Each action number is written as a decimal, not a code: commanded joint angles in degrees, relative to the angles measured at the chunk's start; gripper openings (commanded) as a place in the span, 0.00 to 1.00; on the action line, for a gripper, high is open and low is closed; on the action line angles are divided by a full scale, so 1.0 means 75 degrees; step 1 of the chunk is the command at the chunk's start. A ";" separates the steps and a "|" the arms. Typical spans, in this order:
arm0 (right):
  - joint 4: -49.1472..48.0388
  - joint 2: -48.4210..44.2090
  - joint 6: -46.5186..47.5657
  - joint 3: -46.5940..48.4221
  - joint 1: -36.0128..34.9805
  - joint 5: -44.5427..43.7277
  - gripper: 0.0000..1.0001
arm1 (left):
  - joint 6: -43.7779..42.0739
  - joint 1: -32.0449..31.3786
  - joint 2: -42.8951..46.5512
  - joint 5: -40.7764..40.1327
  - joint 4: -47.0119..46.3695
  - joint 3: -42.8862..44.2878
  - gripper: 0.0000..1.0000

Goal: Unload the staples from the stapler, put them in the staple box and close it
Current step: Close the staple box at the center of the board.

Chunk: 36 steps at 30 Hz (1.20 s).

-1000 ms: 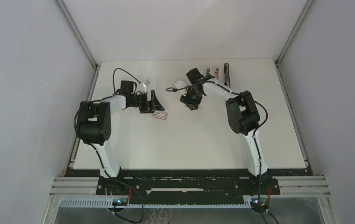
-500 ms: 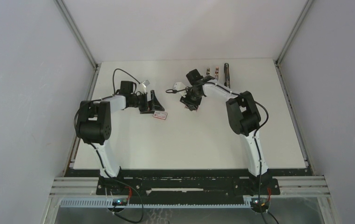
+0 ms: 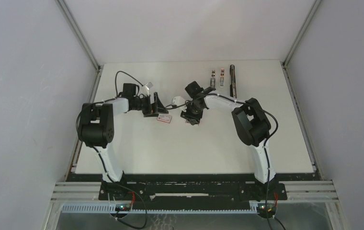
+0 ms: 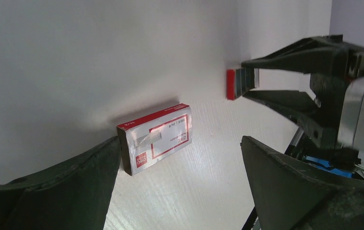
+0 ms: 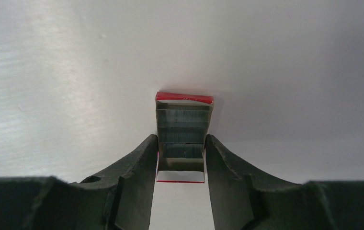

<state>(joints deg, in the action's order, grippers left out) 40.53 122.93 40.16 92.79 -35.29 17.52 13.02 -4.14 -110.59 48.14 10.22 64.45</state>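
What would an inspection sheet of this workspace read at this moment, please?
Surface: white table, no marks seen.
Job's things: black stapler at far side, right of centre; two small grey objects with coppery tops beside it, apart.
Clutter: red-and-white box lying flat near left hand.
Hands: left hand open, empty; right hand shut on red tray of grey staple sticks.
Cables: black cable loops above left arm; white-plugged cable at right wrist.
Surroundings: pale walls, metal frame.

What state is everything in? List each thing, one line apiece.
stapler: lying at the table's far edge, clear of both grippers.
small objects: two with coppery tops and grey bodies, lying beside the stapler.
box: flat on the table, not gripped.
left gripper: open, empty.
right gripper: shut on the staple tray.
staple tray: open-topped, staples inside.
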 commanded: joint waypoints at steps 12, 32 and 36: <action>-0.0421 0.0052 -0.0445 0.0721 -0.0978 -0.0291 0.42 | 0.0063 0.0041 -0.0201 0.0283 0.0038 0.0026 1.00; -0.0282 0.0586 -0.0575 0.1250 -0.1143 -0.0504 0.44 | 0.0055 0.0051 -0.0255 0.0308 0.0090 0.0062 1.00; -0.0284 0.0610 -0.0579 0.1268 -0.1154 -0.0500 0.49 | 0.0046 0.0054 -0.0255 0.0305 0.0100 0.0077 1.00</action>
<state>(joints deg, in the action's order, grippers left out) 38.81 127.96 36.45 100.49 -43.27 13.56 13.02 -3.95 -111.39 50.63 9.93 64.47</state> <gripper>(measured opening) 0.467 0.996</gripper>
